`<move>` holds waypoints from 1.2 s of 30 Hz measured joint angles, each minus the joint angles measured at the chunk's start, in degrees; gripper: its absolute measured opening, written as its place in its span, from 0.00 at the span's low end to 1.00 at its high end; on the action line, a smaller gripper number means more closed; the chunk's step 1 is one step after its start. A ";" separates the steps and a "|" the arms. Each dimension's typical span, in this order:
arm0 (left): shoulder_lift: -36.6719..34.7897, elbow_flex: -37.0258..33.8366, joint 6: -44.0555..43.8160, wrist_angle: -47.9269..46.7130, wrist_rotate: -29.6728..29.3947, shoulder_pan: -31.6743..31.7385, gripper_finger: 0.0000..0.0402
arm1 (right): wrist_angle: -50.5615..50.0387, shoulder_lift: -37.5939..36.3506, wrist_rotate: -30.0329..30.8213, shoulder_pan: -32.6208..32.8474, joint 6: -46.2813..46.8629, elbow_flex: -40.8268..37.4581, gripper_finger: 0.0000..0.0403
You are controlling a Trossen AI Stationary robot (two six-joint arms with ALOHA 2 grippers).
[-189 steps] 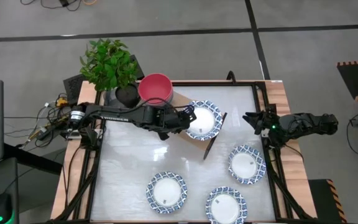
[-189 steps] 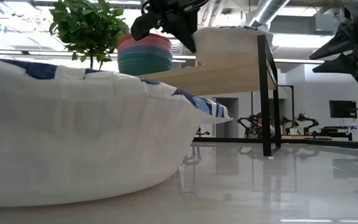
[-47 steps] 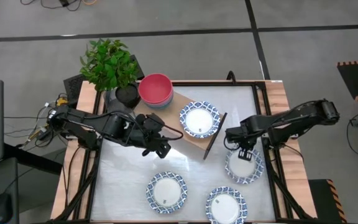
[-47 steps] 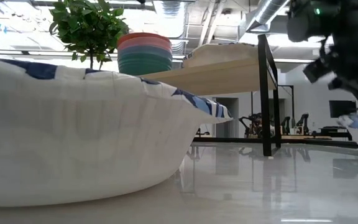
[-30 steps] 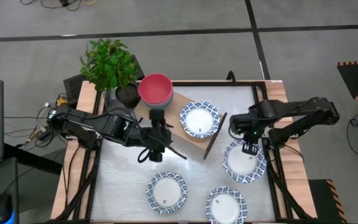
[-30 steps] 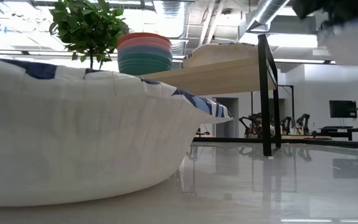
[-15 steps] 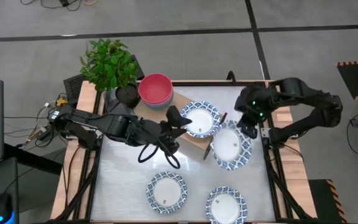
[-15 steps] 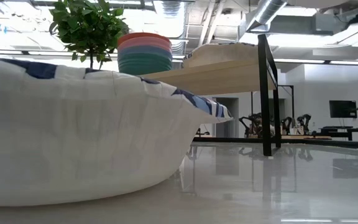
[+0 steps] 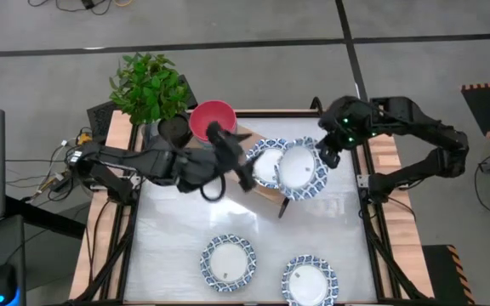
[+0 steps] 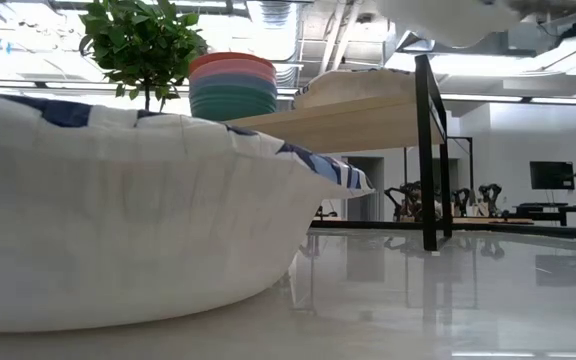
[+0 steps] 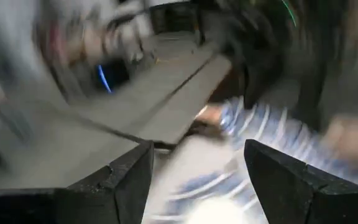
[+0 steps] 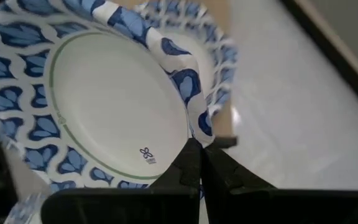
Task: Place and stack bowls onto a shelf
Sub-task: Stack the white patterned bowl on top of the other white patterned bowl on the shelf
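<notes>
The white bowl with the blue patterned rim hangs in the air over the shelf, overlapping the patterned bowl already set there — half a second ago it was lower and beside the shelf's dark end support, and a second ago down near the table's right edge. The right gripper is pinched closed on its rim, the jaws meeting at the blue edge. So the carry is nearly over; what remains, by my reading, is to centre it and lower it onto the bowl beneath. The left gripper, jaws wide and empty, has risen higher over the shelf's front edge, just beside the stack of plain bowls. Two patterned bowls wait on the table.
</notes>
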 joint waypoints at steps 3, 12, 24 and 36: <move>-2.12 0.04 -26.67 -0.94 4.55 1.18 0.59 | 3.19 0.00 3.34 -0.57 1.36 0.00 0.05; -1.80 0.04 -55.38 -7.90 13.37 5.96 0.59 | 14.00 0.00 6.11 -0.62 2.04 0.00 0.05; -0.86 0.02 -55.27 -14.92 13.77 8.03 0.59 | 13.30 0.73 6.16 -2.93 2.00 0.03 0.05; 0.23 0.04 -49.27 -12.98 14.66 7.50 0.59 | 14.29 6.71 4.44 -4.58 -0.43 -0.02 0.06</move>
